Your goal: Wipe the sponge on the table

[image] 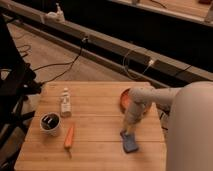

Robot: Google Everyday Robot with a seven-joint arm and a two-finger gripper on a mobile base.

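The blue sponge (pixel 130 142) lies flat on the light wooden table (pixel 95 122), near its front right. My gripper (pixel 128 132) points down at a slight tilt onto the sponge's far edge and is shut on it, pressing it to the wood. The pale arm reaches in from the right and hides part of the table's right edge.
An orange bowl (pixel 124 98) sits just behind the gripper, partly hidden by the arm. A carrot (pixel 69 136), a dark-filled white cup (pixel 50 123) and a small clear bottle (pixel 65 102) stand on the left half. Cables and a long dark bench lie beyond the table.
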